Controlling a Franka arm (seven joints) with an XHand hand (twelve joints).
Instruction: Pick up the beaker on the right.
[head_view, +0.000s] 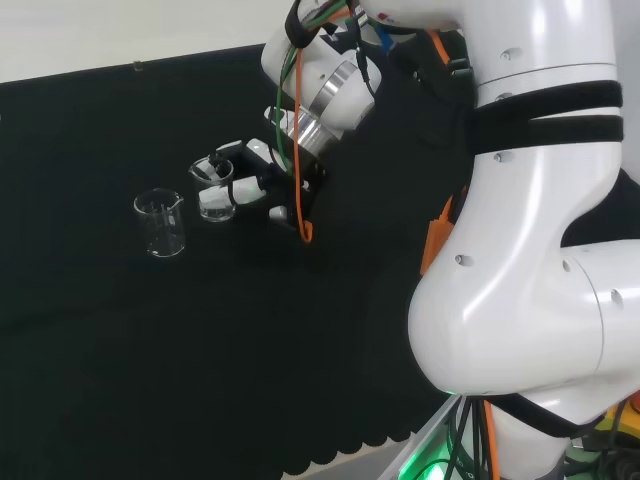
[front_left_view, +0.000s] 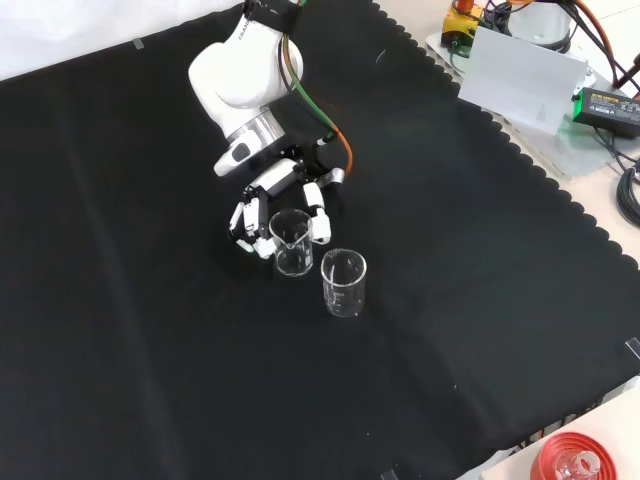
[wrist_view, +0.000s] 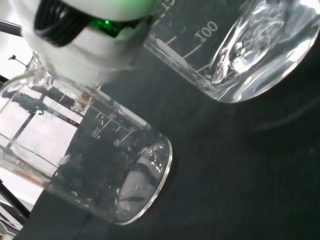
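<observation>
Two clear glass beakers near the middle of the black cloth, the hand closed about one of them.

In the front view the hand (front_left_view: 268, 215) comes down from the top of the picture, and its fingers (front_left_view: 318, 214) and thumb curl round the upper beaker (front_left_view: 291, 243), which is held upright just above the black cloth (front_left_view: 480, 300). The second beaker (front_left_view: 343, 283) stands upright just beside it, lower and to the right in that view, apart from the hand. In the head view the held beaker (head_view: 215, 190) is the right-hand one of the pair and the free beaker (head_view: 161, 223) stands to its left, both well in from the cloth's edges. The wrist view shows both beakers close, with graduation marks on their walls. A red ribbed ring (front_left_view: 572, 463) lies off the cloth's near right corner in the front view.
</observation>
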